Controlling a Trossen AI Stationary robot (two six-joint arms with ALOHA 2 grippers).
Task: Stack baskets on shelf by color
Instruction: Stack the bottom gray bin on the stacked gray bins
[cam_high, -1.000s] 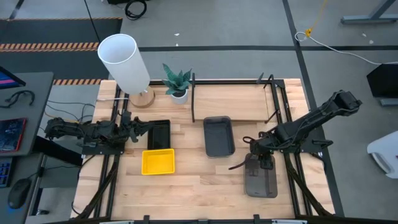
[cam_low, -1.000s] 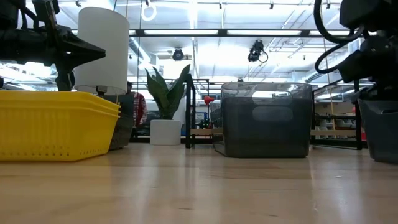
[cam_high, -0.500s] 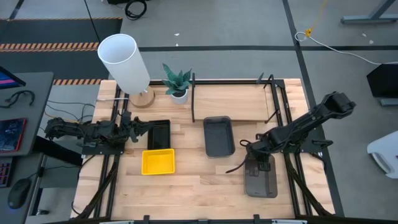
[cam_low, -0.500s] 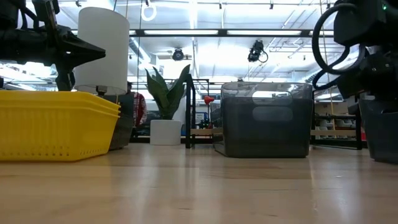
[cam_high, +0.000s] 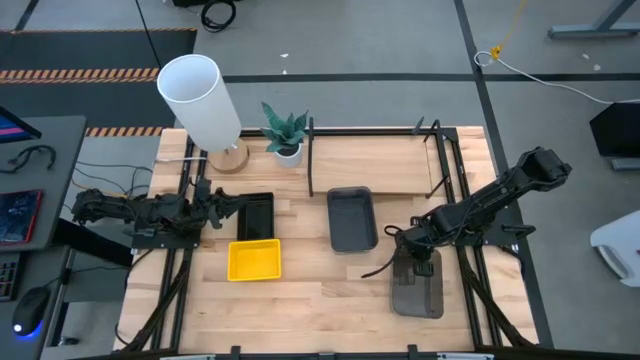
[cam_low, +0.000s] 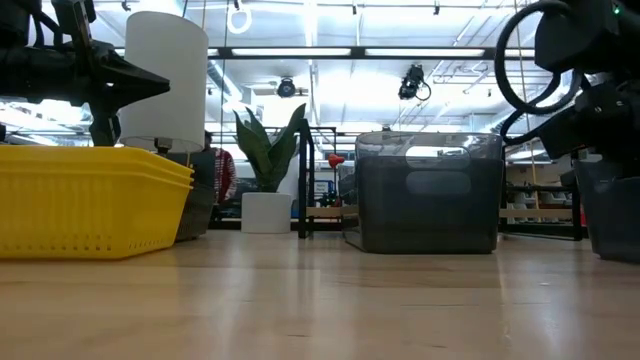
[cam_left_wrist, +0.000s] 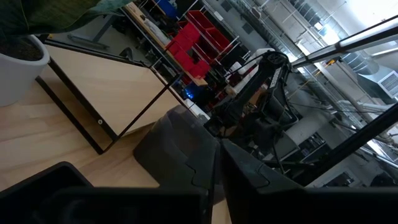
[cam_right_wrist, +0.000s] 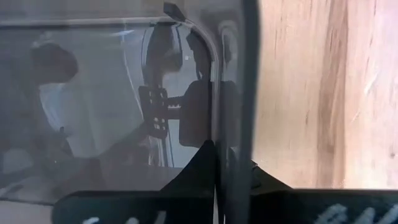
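**Right gripper clamps grey basket rim**

Lower right of the high view: a grey basket (cam_high: 418, 290) on the worktop (cam_high: 320, 300), its rim pinched by the right gripper (cam_high: 420, 263). Left gripper (cam_high: 222, 207), pressed together, waits beside the black basket (cam_high: 254, 216).

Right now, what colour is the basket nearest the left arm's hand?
Black, seen best in the high view.

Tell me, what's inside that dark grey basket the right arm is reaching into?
Only the right gripper shows inside the dark grey basket, at its far end. Its glossy floor looks bare in the right wrist view. The arm covers part of that end, so something small could hide there.
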